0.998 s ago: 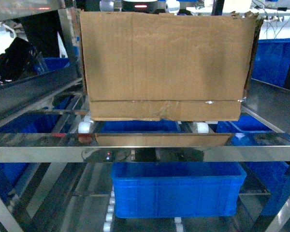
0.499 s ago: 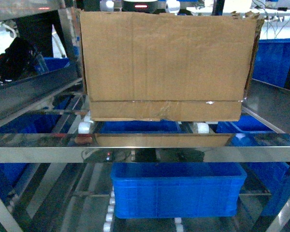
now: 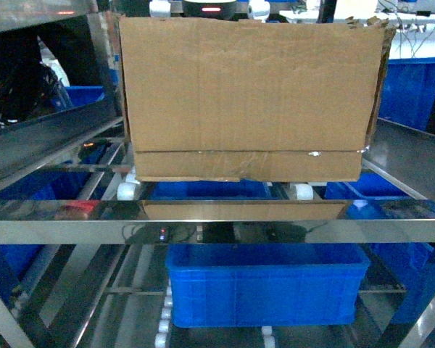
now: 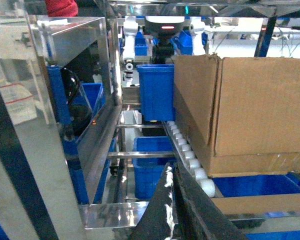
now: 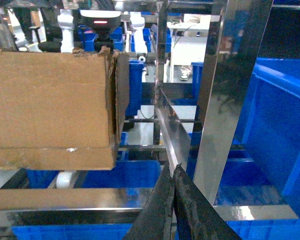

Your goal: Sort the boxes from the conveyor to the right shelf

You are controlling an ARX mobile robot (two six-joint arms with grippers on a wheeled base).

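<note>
At the bottom of each wrist view, the left gripper (image 4: 172, 210) and the right gripper (image 5: 171, 210) show dark fingers pressed together with no gap and nothing between them. Just beyond, the front rail of the steel shelf (image 3: 217, 221) runs across the head view, mirroring the underside of what sits above it. On the shelf's white rollers (image 4: 190, 157) rests the cardboard box (image 3: 250, 98), its long axis crosswise to the head camera and its broad side facing it, open ragged top upward, wrinkled tape along the bottom seam. The rollers run front to back beneath its left edge. Below the shelf stands a blue crate (image 3: 264, 283); another blue crate (image 4: 156, 92) sits behind the box, near a second robot (image 4: 162, 27).
</note>
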